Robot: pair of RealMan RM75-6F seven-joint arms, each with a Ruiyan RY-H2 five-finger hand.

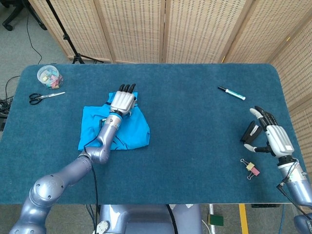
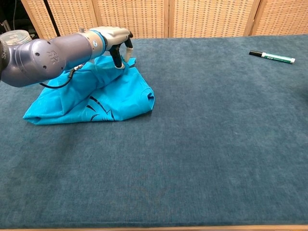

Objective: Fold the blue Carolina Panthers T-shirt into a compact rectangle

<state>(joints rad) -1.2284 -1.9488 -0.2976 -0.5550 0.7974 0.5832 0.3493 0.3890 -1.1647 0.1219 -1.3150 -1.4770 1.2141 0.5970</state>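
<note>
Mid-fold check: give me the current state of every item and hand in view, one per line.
T-shirt: partly folded, bunched, flat on the table, not yet a neat rectangle.
Left hand: pinching the shirt's far edge.
Right hand: holds nothing, fingers apart, above the table.
Marker: capped, lying flat.
Scissors: lying flat, blades closed.
Binder clip: lying on the table, untouched.
Clear container: upright, holding small coloured items.
</note>
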